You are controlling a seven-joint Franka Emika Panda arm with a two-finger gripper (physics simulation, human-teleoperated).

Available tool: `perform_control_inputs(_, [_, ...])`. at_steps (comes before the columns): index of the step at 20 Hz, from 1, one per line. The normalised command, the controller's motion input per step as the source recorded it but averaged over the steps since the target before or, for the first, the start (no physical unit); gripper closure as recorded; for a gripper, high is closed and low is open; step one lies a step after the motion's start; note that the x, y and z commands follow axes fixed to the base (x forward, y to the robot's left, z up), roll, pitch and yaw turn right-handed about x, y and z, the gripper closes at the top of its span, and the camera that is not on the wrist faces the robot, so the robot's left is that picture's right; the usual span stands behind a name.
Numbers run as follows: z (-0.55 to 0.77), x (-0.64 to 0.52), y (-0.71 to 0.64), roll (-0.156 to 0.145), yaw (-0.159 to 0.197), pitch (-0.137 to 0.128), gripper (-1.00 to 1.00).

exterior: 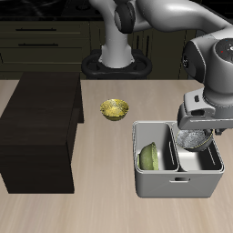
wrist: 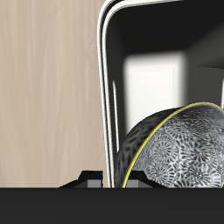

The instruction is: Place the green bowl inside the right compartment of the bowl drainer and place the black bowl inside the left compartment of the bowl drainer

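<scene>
Looking at where things stand, half the job seems done: the green bowl point(exterior: 149, 157) is already sitting tilted on edge inside one compartment of the bowl drainer point(exterior: 177, 185), so the step in hand is getting the black bowl point(exterior: 190, 138) into the other one. The gripper point(exterior: 194, 133) hangs right above the drainer's far rim with that shiny speckled bowl dangling from it, clear of the tub floor. From the wrist view the black bowl point(wrist: 179, 153) fills the space just under the fingers and the empty compartment's pale bottom shows beyond it, so the fingers look clamped on its rim, though the actual contact point is hidden. A yellow-gold bowl point(exterior: 114, 109) sits farther back on the table point(exterior: 100, 209), well apart, and a dark cabinet point(exterior: 41, 132) stands off to the side. Next move probably calls for easing straight down into the free compartment, keeping clear of the middle wall, then letting go once it rests.
</scene>
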Motion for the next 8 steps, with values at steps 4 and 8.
perform_control_inputs(4, [-0.02,-0.04,-0.22,-0.024,-0.013,0.033,-1.00])
perform_control_inputs(8, [0.04,-0.03,-0.14,-0.032,-0.003,0.001,-1.00])
